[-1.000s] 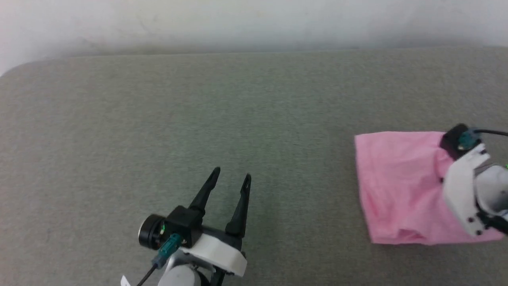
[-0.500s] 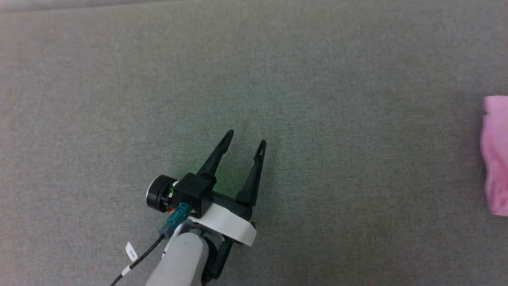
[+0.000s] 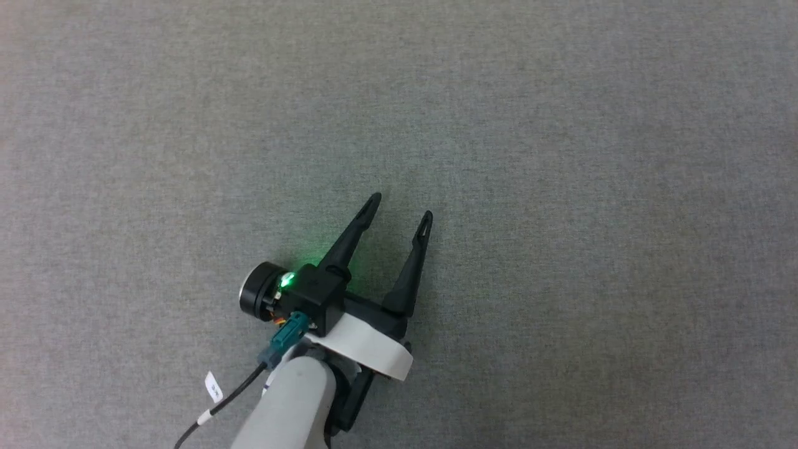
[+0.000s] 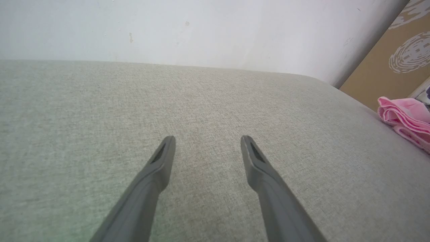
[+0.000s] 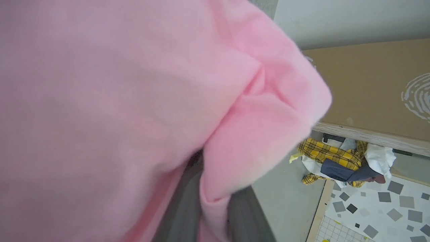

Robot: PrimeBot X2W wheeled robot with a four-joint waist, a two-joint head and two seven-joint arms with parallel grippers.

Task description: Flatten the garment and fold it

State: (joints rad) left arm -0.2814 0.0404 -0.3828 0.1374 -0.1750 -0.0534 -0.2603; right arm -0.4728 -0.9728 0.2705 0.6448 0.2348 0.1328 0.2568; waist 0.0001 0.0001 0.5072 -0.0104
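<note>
My left gripper (image 3: 400,207) hovers open over the bare grey cloth-covered table (image 3: 561,125), nothing between its two dark fingers. The left wrist view shows the same open left gripper (image 4: 207,139), with the pink garment (image 4: 403,117) lying bunched far off to the right at the table's edge. Up close in the right wrist view, the pink garment (image 5: 117,101) hangs in soft folds. A fold of it is pinched between the fingers (image 5: 181,215) of my right gripper (image 5: 211,201), whose tips the cloth hides.
A white wall (image 4: 201,27) runs behind the table. A brown cardboard panel (image 5: 366,87) stands to the right. Past it a heap of clothes, one yellow plaid (image 5: 336,158), lies on a speckled floor (image 5: 376,208).
The head camera has swung down and to the left, so the garment and right gripper have slid out of its picture. My left gripper stays open over the table.
</note>
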